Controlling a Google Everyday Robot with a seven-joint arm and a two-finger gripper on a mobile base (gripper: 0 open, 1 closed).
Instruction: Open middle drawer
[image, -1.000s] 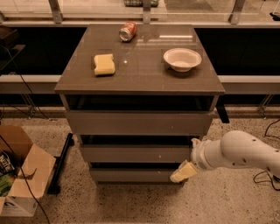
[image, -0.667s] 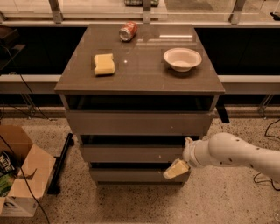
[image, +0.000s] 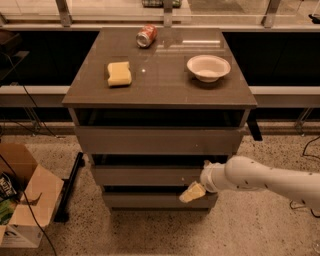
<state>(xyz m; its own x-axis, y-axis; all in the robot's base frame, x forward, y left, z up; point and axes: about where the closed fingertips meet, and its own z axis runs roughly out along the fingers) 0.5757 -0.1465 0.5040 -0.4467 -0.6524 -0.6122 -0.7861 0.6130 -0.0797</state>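
The middle drawer (image: 145, 176) is the wide, shallow grey front between the taller top drawer (image: 160, 141) and the narrow bottom drawer (image: 145, 200) of a grey cabinet. None of its inside shows; a dark gap runs above it. My gripper (image: 192, 192), pale yellow at the end of a white arm (image: 260, 177) reaching in from the right, is right of centre at the lower edge of the middle drawer's front, over the gap above the bottom drawer.
On the cabinet top (image: 160, 95) lie a yellow sponge (image: 119, 74), a tipped soda can (image: 146, 36) and a white bowl (image: 208, 67). An open cardboard box (image: 25, 200) and a black bar (image: 70, 187) are on the floor at left. Cables (image: 307, 145) are at right.
My gripper and arm have moved left along the drawer fronts, closer to the centre. The drawers have not visibly moved.
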